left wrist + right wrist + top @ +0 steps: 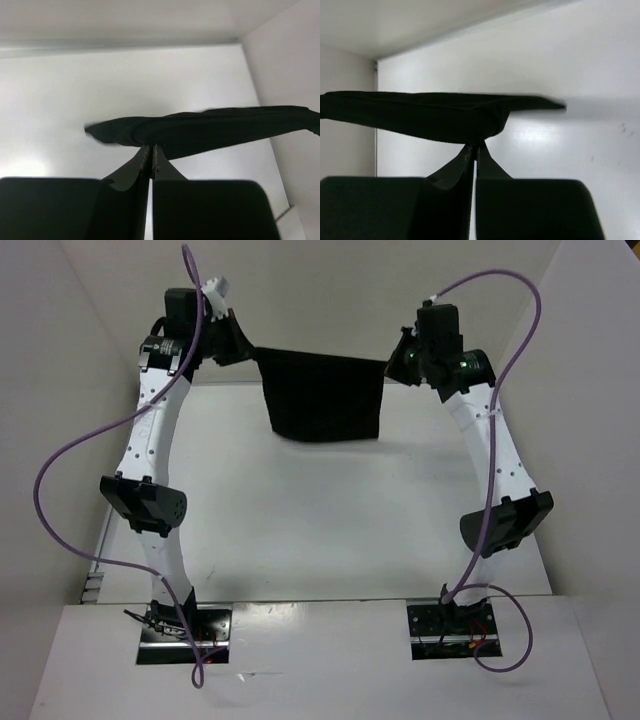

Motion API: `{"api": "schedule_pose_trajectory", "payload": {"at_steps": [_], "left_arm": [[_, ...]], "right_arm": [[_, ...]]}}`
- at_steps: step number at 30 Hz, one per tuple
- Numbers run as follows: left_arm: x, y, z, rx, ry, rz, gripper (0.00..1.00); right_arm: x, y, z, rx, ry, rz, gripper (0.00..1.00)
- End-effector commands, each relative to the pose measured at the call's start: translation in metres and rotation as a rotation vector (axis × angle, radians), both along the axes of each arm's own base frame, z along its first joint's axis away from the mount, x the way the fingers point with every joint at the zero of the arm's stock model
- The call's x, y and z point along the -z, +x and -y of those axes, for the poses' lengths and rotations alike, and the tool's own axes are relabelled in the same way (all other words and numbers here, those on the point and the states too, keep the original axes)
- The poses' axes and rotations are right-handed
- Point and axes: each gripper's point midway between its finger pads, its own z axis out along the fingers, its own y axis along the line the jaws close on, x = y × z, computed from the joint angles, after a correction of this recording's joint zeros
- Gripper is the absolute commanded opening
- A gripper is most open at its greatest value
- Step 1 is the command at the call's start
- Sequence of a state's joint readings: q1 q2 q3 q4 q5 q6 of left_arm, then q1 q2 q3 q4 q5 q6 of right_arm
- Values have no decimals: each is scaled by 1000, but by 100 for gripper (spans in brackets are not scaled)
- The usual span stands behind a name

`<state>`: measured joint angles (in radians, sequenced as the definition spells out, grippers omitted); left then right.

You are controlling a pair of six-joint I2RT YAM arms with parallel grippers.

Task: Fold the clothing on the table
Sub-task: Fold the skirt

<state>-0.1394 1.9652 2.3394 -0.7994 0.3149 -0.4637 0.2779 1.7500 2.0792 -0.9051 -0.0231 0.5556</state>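
The black clothing [322, 395] hangs as a flat panel above the far part of the white table [320, 520], stretched between both arms. My left gripper [245, 348] is shut on its upper left corner, and the right gripper [397, 362] is shut on the upper right corner. In the left wrist view the clothing [210, 131] runs as a dark band across the closed left gripper [151, 148]. The right wrist view shows the clothing [420, 116] draped over the closed right gripper [475, 146]. Its lower hem hangs at or just above the tabletop.
White walls [60, 360] enclose the table on the left, right and back. Purple cables [70, 455] loop off both arms. The arm bases [185, 625] sit at the near edge.
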Motion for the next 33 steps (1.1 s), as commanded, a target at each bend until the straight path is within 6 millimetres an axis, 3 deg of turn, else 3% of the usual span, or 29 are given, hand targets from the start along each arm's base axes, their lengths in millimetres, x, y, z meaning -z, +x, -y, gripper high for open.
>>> {"api": "schedule_pose_trajectory", "payload": {"at_steps": [1, 2, 4, 5, 6, 7, 8, 9, 10, 11, 12, 14, 15, 16, 17, 18, 19, 20, 21, 22, 24, 28, 33], "left_arm": [[-68, -5, -22, -44, 45, 178, 5], [-64, -2, -22, -44, 46, 169, 5], [-49, 1, -22, -39, 60, 136, 6], [-16, 7, -21, -36, 70, 62, 6], [2, 7, -19, -23, 69, 22, 6], [24, 7, -19, -22, 75, -19, 6], [71, -2, -8, -2, 76, -93, 6], [95, -11, -5, -4, 46, -139, 6], [109, -25, 3, 12, 22, -163, 6], [131, -28, 7, 15, -2, -186, 6], [190, -54, 10, 14, -9, -338, 6], [230, -79, 19, 31, -11, -439, 4], [243, -90, 22, 35, -9, -471, 4], [265, -114, 22, 42, 3, -527, 4], [273, -130, 29, 56, 5, -553, 4], [280, -145, 30, 67, 14, -577, 4], [275, -156, 31, 54, 3, -574, 4], [293, -184, 32, 64, 17, -634, 4], [296, -197, 34, 56, 7, -658, 4], [286, -207, 35, 61, -4, -636, 4], [292, -237, 42, 86, -6, -676, 4], [280, -274, 41, 99, -1, -698, 4], [274, -296, 28, 59, 40, -701, 4]], "right_arm": [[-44, 6, 37, 103, -121, 114, 0], [-49, 6, 37, 104, -117, 125, 0], [-27, 6, 27, 52, -105, 66, 0], [5, 5, 22, 25, -109, -4, 0], [18, -2, 15, -18, -87, -31, 0], [65, -8, 5, -35, -77, -122, 0], [85, -16, -2, -55, -62, -157, 0], [99, -28, -11, -85, -31, -184, 0], [146, -49, -24, -107, -19, -279, 0], [169, -62, -33, -124, -13, -333, 0], [207, -91, -37, -144, -23, -432, 0], [234, -125, -64, -187, -21, -498, 0], [262, -152, -65, -196, -45, -575, 0], [268, -166, -71, -206, -44, -595, 0], [271, -186, -86, -223, -33, -614, 0], [286, -209, -85, -227, -45, -672, 0], [285, -220, -89, -235, -35, -674, 0], [286, -237, -98, -240, -26, -696, 0], [293, -253, -97, -239, -34, -724, 0], [292, -262, -98, -239, -32, -735, 0], [287, -283, -101, -241, -15, -750, 0], [274, -308, -97, -231, -4, -778, 0], [245, -323, -89, -225, 31, -772, 0]]}}
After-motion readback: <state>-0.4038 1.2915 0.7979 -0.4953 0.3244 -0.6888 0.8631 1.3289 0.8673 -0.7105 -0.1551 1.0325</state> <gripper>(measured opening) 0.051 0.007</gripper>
